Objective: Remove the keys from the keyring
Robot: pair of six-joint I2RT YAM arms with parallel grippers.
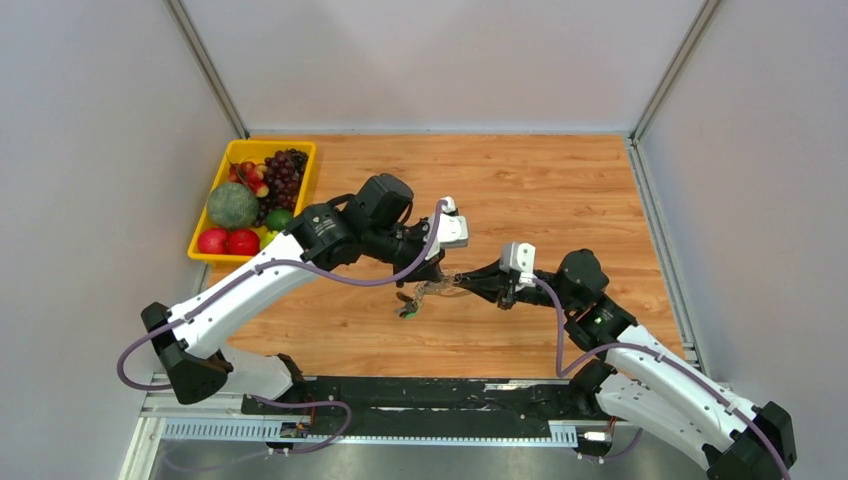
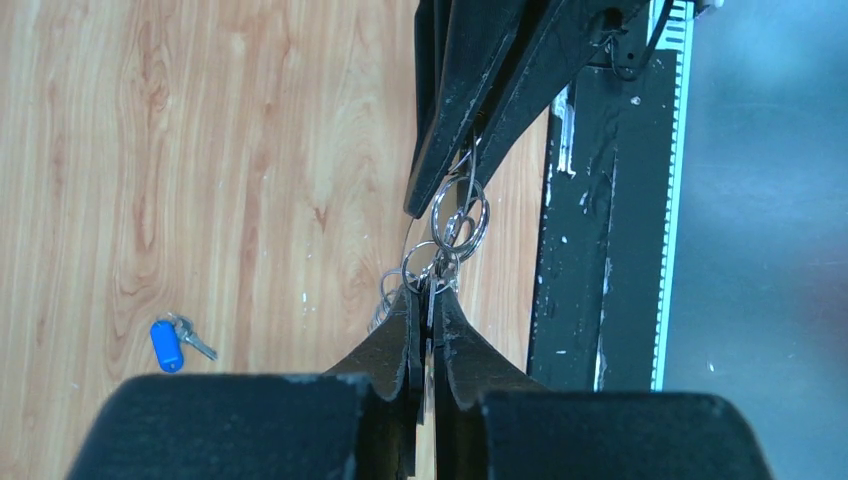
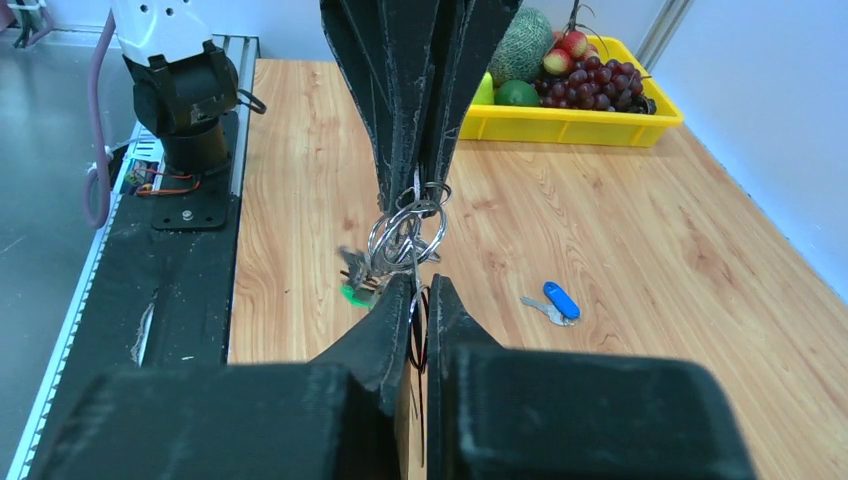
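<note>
The table (image 2: 200,150) is showing smooth, pale wood grain with a soft sheen. The keyring (image 2: 461,214) is gleaming as thin, polished silver metal. The key (image 2: 168,344) at lower left is showing a glossy blue plastic head and a duller metal blade. The left gripper (image 2: 427,300) and right gripper (image 3: 420,292) are looking matt black, their edges scuffed pale. The yellow tray (image 3: 560,125) is shining like smooth plastic.

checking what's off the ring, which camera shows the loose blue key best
Left wrist: the blue key lies on the table, head and blade clear from above. Right wrist shows it smaller, at a slant. The top view does not show it.
</note>
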